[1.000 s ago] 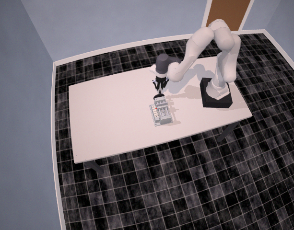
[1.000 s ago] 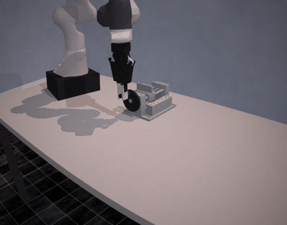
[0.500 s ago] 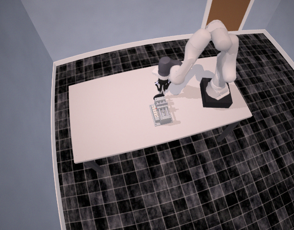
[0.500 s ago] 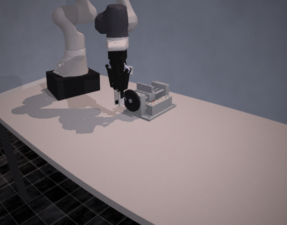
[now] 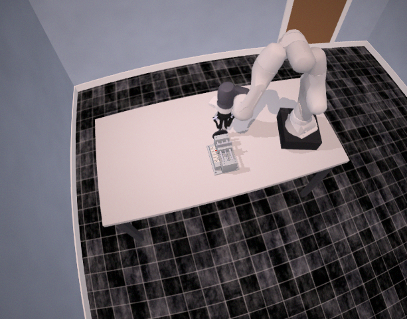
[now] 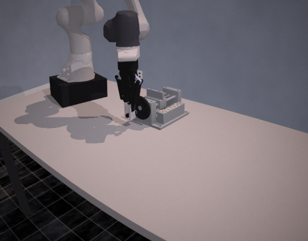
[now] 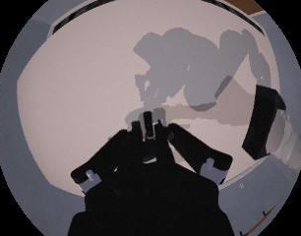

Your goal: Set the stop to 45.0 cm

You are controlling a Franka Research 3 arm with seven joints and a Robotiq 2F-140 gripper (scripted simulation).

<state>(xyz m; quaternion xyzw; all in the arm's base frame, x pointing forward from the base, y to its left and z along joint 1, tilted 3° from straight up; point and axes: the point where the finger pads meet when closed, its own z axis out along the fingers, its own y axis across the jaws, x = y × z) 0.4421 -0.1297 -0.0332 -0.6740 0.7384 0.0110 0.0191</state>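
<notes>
The grey stop device (image 5: 229, 167) (image 6: 171, 119) stands on the table, its black handwheel (image 5: 217, 132) (image 6: 146, 106) upright at the end near the arm. My gripper (image 5: 224, 129) (image 6: 129, 114) (image 7: 148, 119) points down beside the wheel's outer face, shut on the dark crank handle (image 6: 127, 115) (image 7: 149, 125), low near the table. The stop carriage (image 5: 224, 145) (image 6: 162, 103) sits on its rods towards the handwheel end. A small red mark (image 5: 216, 150) (image 6: 164, 108) shows by the cream scale strip. The scale figures are too small to read. The wrist view hides the wheel behind the gripper.
The black base block (image 5: 299, 143) (image 6: 81, 94) of the arm stands on the table (image 5: 145, 165) (image 6: 213, 165) to one side of the device. The device's far end block (image 6: 174, 90) rises behind the carriage. The arm casts shadows near the gripper.
</notes>
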